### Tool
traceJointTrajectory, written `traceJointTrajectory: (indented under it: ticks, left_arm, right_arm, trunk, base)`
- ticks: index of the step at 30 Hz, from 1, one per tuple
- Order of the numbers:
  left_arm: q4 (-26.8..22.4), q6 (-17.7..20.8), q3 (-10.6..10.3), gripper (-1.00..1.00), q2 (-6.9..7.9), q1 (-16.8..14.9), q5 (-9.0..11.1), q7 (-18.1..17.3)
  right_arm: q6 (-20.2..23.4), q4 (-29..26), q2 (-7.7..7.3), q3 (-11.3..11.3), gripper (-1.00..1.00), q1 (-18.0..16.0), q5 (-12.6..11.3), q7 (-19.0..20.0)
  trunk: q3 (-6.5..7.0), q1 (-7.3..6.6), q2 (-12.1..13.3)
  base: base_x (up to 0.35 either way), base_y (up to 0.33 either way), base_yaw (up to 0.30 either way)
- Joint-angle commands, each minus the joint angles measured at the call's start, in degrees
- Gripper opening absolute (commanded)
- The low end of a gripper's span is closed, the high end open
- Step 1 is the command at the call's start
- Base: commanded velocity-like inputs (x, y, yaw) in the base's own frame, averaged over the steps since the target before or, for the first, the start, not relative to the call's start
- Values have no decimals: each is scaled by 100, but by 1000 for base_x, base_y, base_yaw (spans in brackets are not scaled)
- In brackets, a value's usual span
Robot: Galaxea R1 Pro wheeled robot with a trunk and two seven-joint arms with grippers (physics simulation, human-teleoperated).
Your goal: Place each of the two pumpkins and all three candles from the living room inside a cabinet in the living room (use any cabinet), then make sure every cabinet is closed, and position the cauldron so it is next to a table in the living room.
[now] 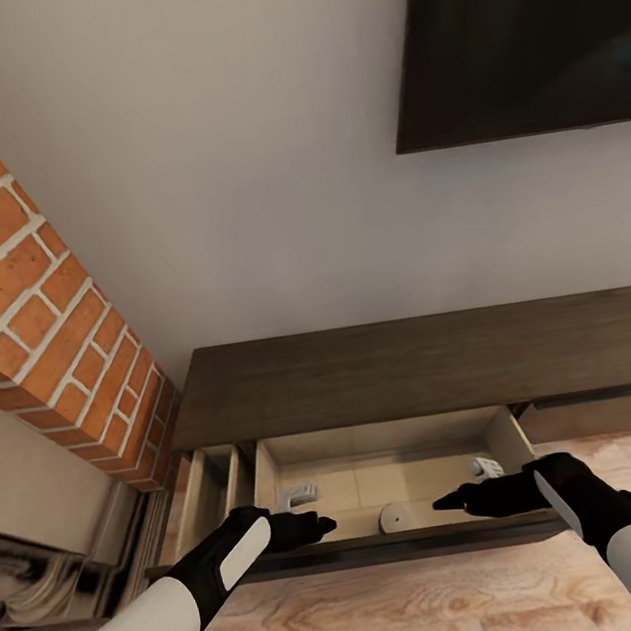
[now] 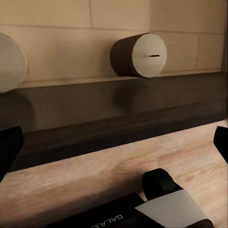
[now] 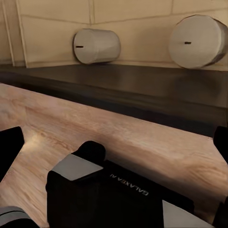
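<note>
The long dark-brown cabinet (image 1: 434, 363) stands against the wall with one drawer pulled out, showing its pale beige inside. Three grey-beige candles lie in that drawer: one at the left (image 1: 300, 495), one in the front middle (image 1: 394, 518) and one at the right (image 1: 485, 467). My left gripper (image 1: 325, 526) and right gripper (image 1: 443, 504) hover over the drawer's dark front edge (image 1: 391, 547), pointing at each other. Both are open and hold nothing. The left wrist view shows a candle (image 2: 142, 55) past the front edge. The right wrist view shows two candles (image 3: 97, 46) (image 3: 197, 41). Pumpkins, cauldron and table are out of view.
A brick fireplace column (image 1: 41, 306) rises at the left, close to the cabinet's end. A dark TV screen (image 1: 515, 23) hangs on the wall above. A narrower compartment (image 1: 209, 483) stands open left of the drawer. Wood floor (image 1: 419, 603) lies below my arms.
</note>
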Motion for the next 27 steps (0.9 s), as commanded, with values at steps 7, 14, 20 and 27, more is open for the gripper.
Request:
traceJointTrajectory:
  ticks: [7, 14, 20, 27]
  left_arm:
    - [-12, 12, -16, 100, 72, 0, -24, -359]
    - [-20, 253, -82, 100, 106, 7, -47, -672]
    - [-26, 271, -88, 100, 113, 9, -48, -723]
    - [120, 272, -788, 100, 112, 122, -35, -734]
  right_arm:
    - [-1, 15, -163, 25, 100, 2, 3, 76]
    - [-8, 31, -177, 535, 100, 26, 86, 78]
    - [-10, 37, -178, 677, 100, 45, 97, 123]
    - [-61, 662, -152, 748, 100, 61, 520, 196]
  trunk:
    - [126, -154, 282]
    - [252, -308, 563]
    - [360, -440, 804]
    - [485, -594, 1084]
  base:
    - [-12, 0, 0]
    - [0, 0, 0]
    - [0, 0, 0]
    - [0, 0, 0]
